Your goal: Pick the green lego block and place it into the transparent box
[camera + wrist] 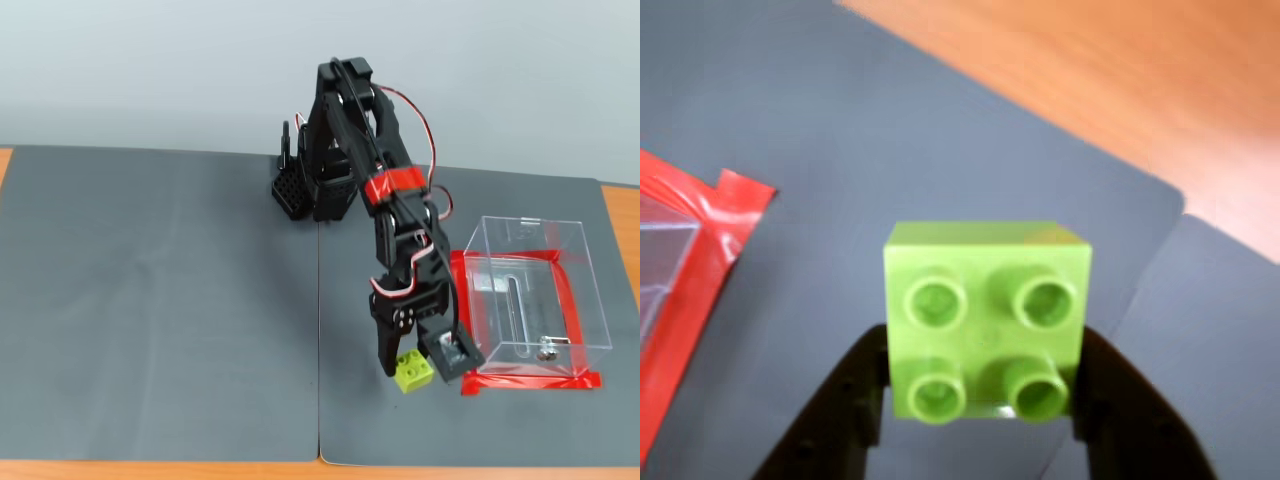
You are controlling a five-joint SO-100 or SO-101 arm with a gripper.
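Note:
The green lego block (985, 322) is a lime square brick with four round studs, held between my gripper's (980, 405) black fingers in the wrist view. In the fixed view the block (412, 372) hangs in the gripper (412, 374) just above the grey mat, near its front edge. The transparent box (530, 292) stands to the right of the gripper in the fixed view, with red tape around its base and a small metal piece at its bottom. In the wrist view only a corner of the box (660, 260) and its red tape show at the left edge.
Two dark grey mats (160, 310) cover the table, with a seam running front to back under the arm. The arm's base (315, 190) stands at the back centre. Bare orange wood (1110, 80) shows past the mat edges.

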